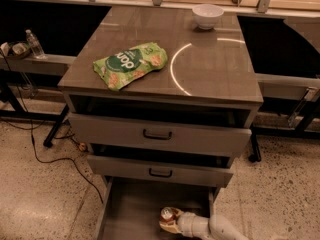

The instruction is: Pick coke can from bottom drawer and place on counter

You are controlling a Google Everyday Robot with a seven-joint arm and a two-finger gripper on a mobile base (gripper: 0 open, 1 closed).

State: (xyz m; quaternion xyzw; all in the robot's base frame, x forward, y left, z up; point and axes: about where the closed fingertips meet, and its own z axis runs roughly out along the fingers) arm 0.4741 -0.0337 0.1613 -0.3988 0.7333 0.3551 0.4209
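Observation:
The coke can [167, 215], small and red with a silver top, stands in the open bottom drawer [132, 209] near its front right. My gripper [168, 222] reaches in from the lower right, its pale fingers closed around the can's sides low in the drawer. The arm's white wrist [200, 226] trails off to the right. The counter [215, 69] is the glossy grey-brown cabinet top above, with a bright curved light reflection.
A green chip bag [129, 64] lies on the counter's left and a white bowl [207, 15] at its back right. The two upper drawers [157, 134] stand partly pulled out, overhanging the bottom drawer. A water bottle [35, 43] stands on a shelf at left; cables [45, 156] run across the floor.

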